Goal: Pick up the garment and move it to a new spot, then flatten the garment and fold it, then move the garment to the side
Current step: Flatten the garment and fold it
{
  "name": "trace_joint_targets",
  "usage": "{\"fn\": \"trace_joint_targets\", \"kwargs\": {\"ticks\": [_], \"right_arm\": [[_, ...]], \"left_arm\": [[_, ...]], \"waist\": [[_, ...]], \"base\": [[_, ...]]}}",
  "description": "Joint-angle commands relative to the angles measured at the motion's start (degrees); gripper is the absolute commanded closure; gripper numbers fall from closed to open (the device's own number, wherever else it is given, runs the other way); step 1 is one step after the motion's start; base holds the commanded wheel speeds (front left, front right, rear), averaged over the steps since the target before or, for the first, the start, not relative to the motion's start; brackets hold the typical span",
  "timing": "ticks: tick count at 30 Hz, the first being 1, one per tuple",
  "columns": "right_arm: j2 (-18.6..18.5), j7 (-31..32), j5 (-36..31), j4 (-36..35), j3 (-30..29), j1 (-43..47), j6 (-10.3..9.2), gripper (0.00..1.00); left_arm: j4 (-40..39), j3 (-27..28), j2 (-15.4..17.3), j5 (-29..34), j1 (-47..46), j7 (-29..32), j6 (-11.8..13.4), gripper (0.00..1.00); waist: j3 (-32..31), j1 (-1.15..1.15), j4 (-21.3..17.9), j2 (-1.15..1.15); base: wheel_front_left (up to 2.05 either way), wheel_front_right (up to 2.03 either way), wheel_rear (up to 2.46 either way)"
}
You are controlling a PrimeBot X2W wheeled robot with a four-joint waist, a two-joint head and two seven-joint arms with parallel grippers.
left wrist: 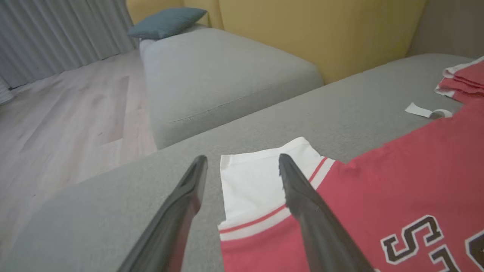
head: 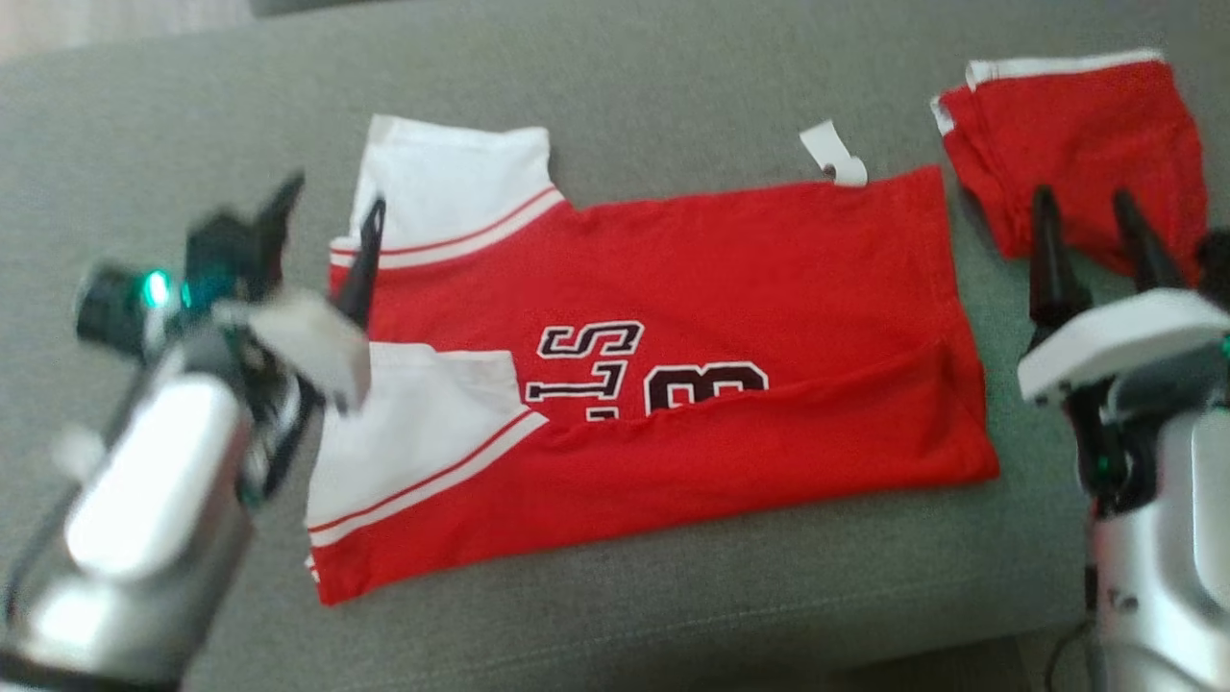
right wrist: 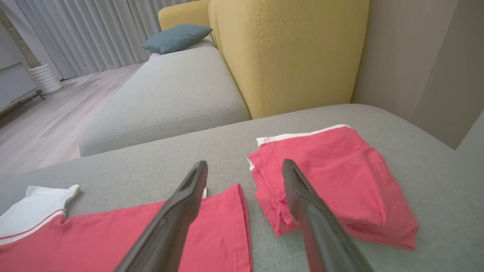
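- Head view: I see the garment (head: 673, 384), a red jersey with white sleeves and dark lettering, lying across the middle of the frame on the grey sofa seat (head: 673, 77). Its lower edge is folded up over the lettering.
- My left pincer (head: 332, 192) sits at the left of the frame over the sleeve end, fingers spread wide and holding nothing.
- My right pincer (head: 1084, 197) is at the right, fingers apart and empty, tips in front of a folded red piece (head: 1076, 125) in the upper right.
- A white tag (head: 834, 154) lies at the jersey's top edge.
- Left wrist view: the left pincer (left wrist: 242, 158) stands wide open. One finger is over bare seat, the other over the white sleeve (left wrist: 257, 181). The garment (left wrist: 397, 196) fills the lower right.
- Right wrist view: the right pincer (right wrist: 245, 164) gapes open, gripping nothing. The garment (right wrist: 151, 234) lies lower left and the folded red piece (right wrist: 332, 177) just right of it, with a strip of seat between them.
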Motion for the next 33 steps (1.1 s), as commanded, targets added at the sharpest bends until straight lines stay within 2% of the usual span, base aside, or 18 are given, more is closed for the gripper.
{"fn": "trace_joint_targets", "kwargs": {"ticks": [1, 6, 11, 16, 23, 29, 33], "right_arm": [[-0.4, -0.3, -0.5, -2.5, 1.7, -3.3, 0.37, 0.00], [-0.4, -0.4, -1.7, -3.1, 4.1, -9.6, 0.37, 0.00], [-0.4, -0.7, -1.4, -3.6, 7.5, -15.6, 0.37, 0.00], [-0.4, -1.0, -0.9, -3.3, 9.4, -17.8, 0.37, 0.00], [-0.4, -1.6, -0.8, -2.7, 9.9, -18.2, 0.37, 0.00], [-0.4, -1.9, -0.9, -2.0, 9.8, -17.6, 0.37, 0.00], [-0.4, -1.9, -0.8, -1.5, 9.9, -17.6, 0.37, 0.00]], "left_arm": [[-0.6, 1.8, 2.6, 0.0, -5.2, 1.3, -1.6, 0.00], [7.7, 0.2, 4.9, -2.0, -18.3, 11.0, -10.5, 0.00], [18.4, -4.0, 8.6, -3.5, -30.6, 20.5, -13.8, 0.00], [21.5, -11.7, 11.1, -7.7, -35.1, 23.6, -14.0, 0.00], [25.7, -17.8, 14.0, -11.8, -39.3, 22.3, -14.0, 0.00], [30.9, -20.1, 13.1, -11.9, -41.3, 20.9, -14.0, 0.00], [31.7, -22.0, 12.7, -14.3, -41.6, 20.7, -14.0, 0.00]], "waist": [[2.9, 0.00, -1.7, 0.00], [8.4, 0.00, -4.5, 0.00], [13.7, 0.00, -8.1, 0.00], [15.8, 0.00, -10.0, 0.00], [16.4, 0.00, -10.8, 0.00], [16.0, 0.00, -10.6, 0.00], [15.7, 0.00, -10.6, 0.00]], "base": [[0.00, 0.00, 0.00], [0.00, 0.00, 0.00], [0.00, 0.00, 0.00], [0.00, 0.00, 0.00], [0.00, 0.00, 0.00], [0.00, 0.00, 0.00], [0.00, 0.00, 0.00]]}}
